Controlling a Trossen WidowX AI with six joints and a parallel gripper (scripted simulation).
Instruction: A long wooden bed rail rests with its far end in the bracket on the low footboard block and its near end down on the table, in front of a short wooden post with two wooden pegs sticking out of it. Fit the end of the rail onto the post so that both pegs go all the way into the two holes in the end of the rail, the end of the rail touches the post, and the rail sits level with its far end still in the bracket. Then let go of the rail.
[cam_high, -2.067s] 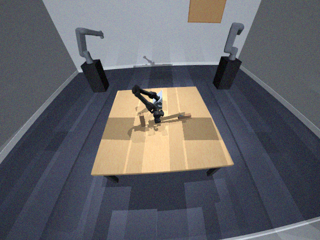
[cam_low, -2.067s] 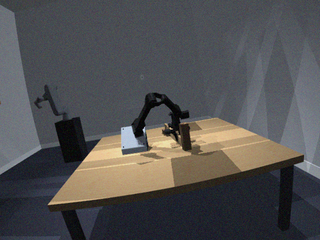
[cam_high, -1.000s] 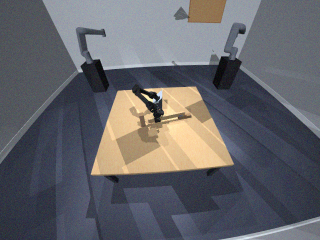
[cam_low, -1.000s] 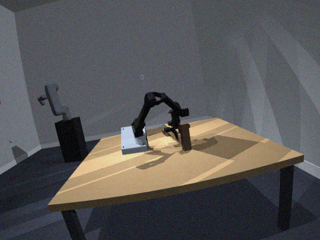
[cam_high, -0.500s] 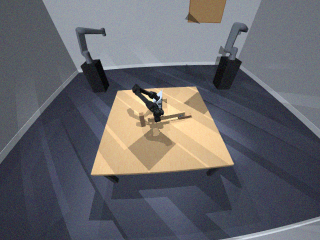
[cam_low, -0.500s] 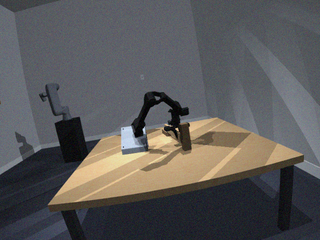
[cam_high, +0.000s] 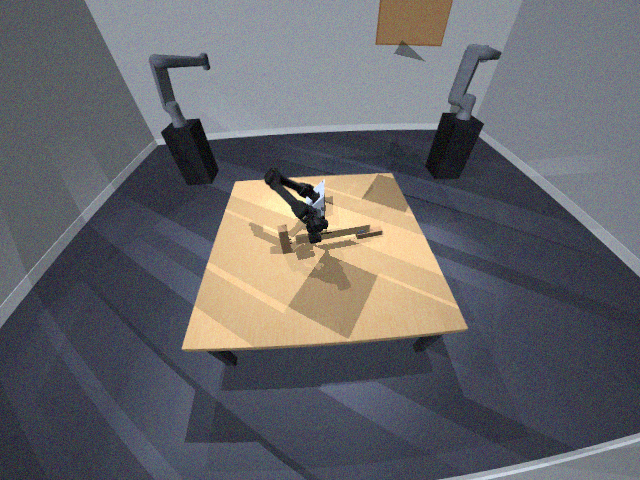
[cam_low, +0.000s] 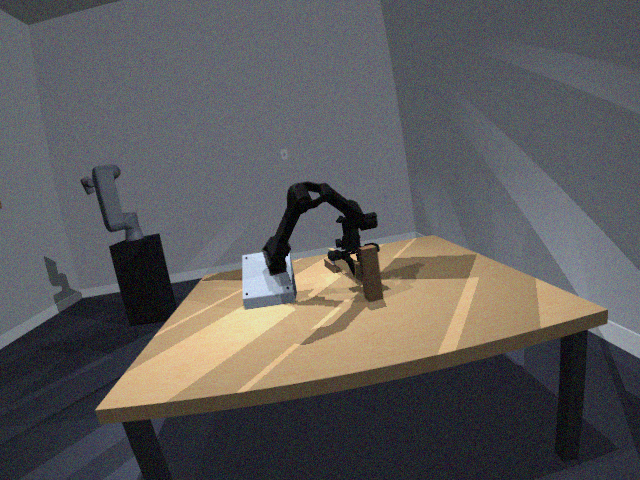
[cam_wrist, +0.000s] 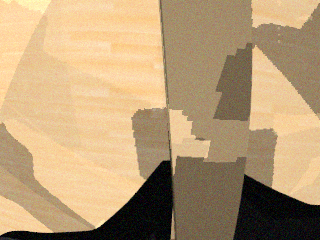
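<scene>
The long wooden rail (cam_high: 346, 231) (cam_wrist: 210, 50) runs from the low footboard block (cam_high: 371, 234) (cam_low: 332, 265) toward the upright wooden post (cam_high: 284, 240) (cam_low: 371, 273). My gripper (cam_high: 314, 239) (cam_wrist: 187, 166) is shut on the rail, near its post end, with a black finger on each side. The rail's post end is off the table, and the rail looks about level. In the top view a small gap shows between that end and the post, with the pegs faintly visible there. Peg and hole alignment is too small to tell. The post hides much of the rail in the exterior view.
The arm's pale base plate (cam_low: 266, 284) stands on the table (cam_high: 248, 310) (cam_low: 222, 356), behind the rail in the top view. Two grey arms on black pedestals (cam_high: 190, 152) (cam_high: 453, 147) stand on the floor beyond the table. Shadows cross the table top.
</scene>
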